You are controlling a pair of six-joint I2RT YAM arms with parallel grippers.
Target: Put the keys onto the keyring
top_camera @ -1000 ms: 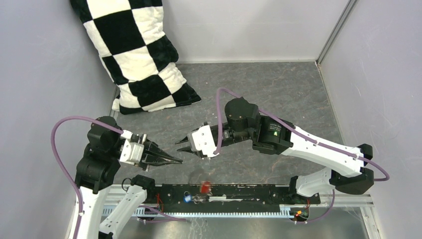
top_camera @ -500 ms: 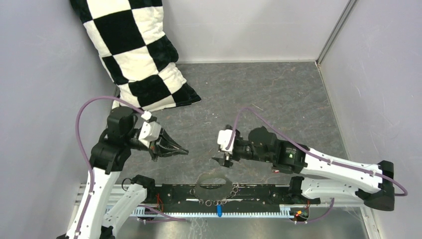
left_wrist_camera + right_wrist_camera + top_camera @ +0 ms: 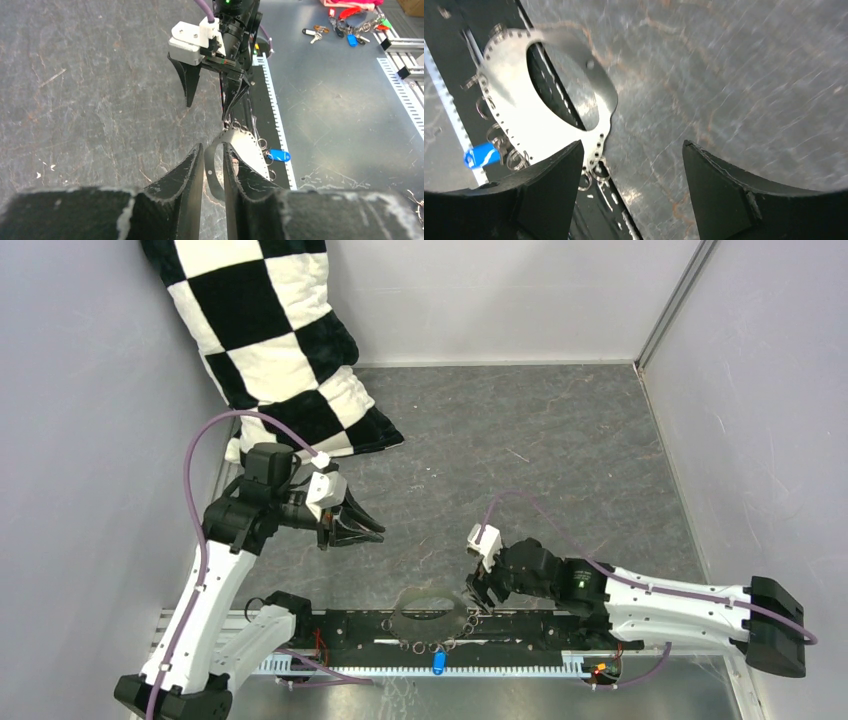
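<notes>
Right wrist view: our right gripper (image 3: 630,150) hangs wide open and empty, probably to straddle the flat grey perforated metal keyring (image 3: 509,110) lying just beside its left fingertip, with a blue-headed key (image 3: 481,155) at the band's farther rim. Our left gripper (image 3: 213,147), jaws barely parted, holds nothing and waits well apart.

dark grey mottled tabletop (image 3: 560,440), pale lilac walls (image 3: 500,290), black-and-white checked cushion (image 3: 270,340) back left

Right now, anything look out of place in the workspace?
Yes: the flat grey perforated metal keyring loop lies half off the table, across the black base rail at the near edge. A blue-headed key lies in front of it on the slotted strip.
</notes>
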